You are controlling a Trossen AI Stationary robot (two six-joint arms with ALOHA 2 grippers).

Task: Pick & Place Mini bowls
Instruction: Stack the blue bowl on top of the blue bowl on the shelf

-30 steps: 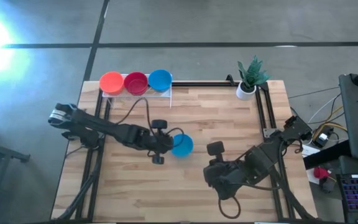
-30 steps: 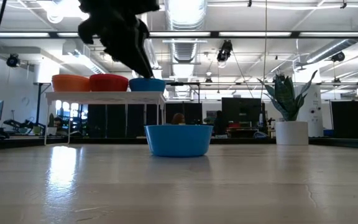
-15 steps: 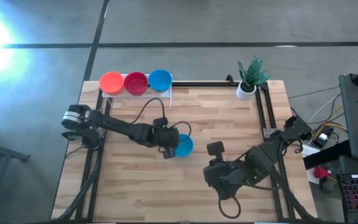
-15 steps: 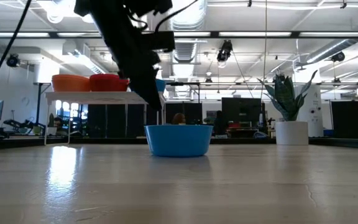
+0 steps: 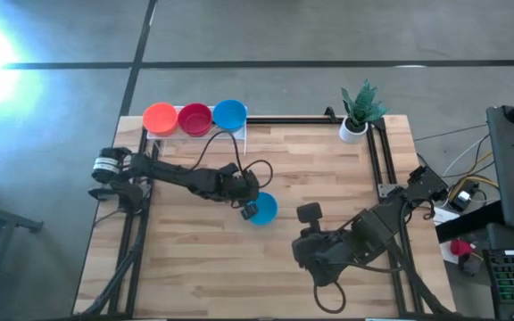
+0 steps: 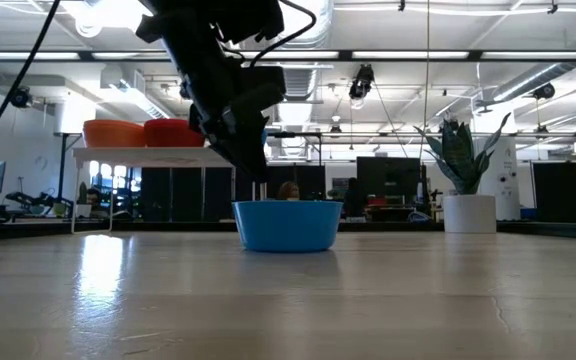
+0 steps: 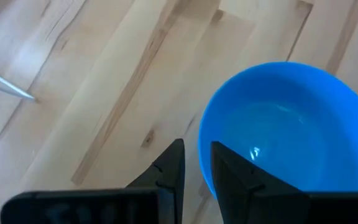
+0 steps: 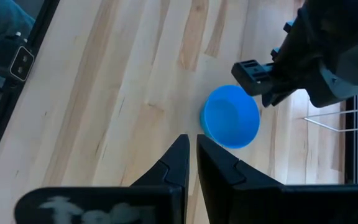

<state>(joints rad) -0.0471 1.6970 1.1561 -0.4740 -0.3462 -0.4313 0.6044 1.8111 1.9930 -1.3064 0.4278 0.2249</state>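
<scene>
We see a pale wooden worktop (image 5: pixel 328 169) carrying everything, and we place things by the loose blue bowl (image 5: pixel 263 209) that sits on it near its middle. Well behind that bowl, at the worktop's far left corner, a white wire-mesh rack (image 5: pixel 239 135) holds three more bowls in a row: an orange bowl (image 5: pixel 160 117), a red bowl (image 5: pixel 194 118) and a second blue bowl (image 5: pixel 229 114). Far off to the bowl's right rear stands a small white pot with a green plant (image 5: pixel 357 114).

The left arm reaches across from the worktop's left edge, and its left hand (image 5: pixel 249 210) hangs over the loose blue bowl's left rim. In the left wrist view the two dark fingers (image 7: pixel 168 170) are nearly together, and the loose bowl's near rim lies right by the tip of one finger; we cannot tell whether they pinch the rim. In the low view the hand is just above and left of the bowl, which rests flat on the wood.

The right arm waits folded to the bowl's front right, its right hand (image 8: pixel 191 155) with fingers almost touching, holding nothing.
</scene>
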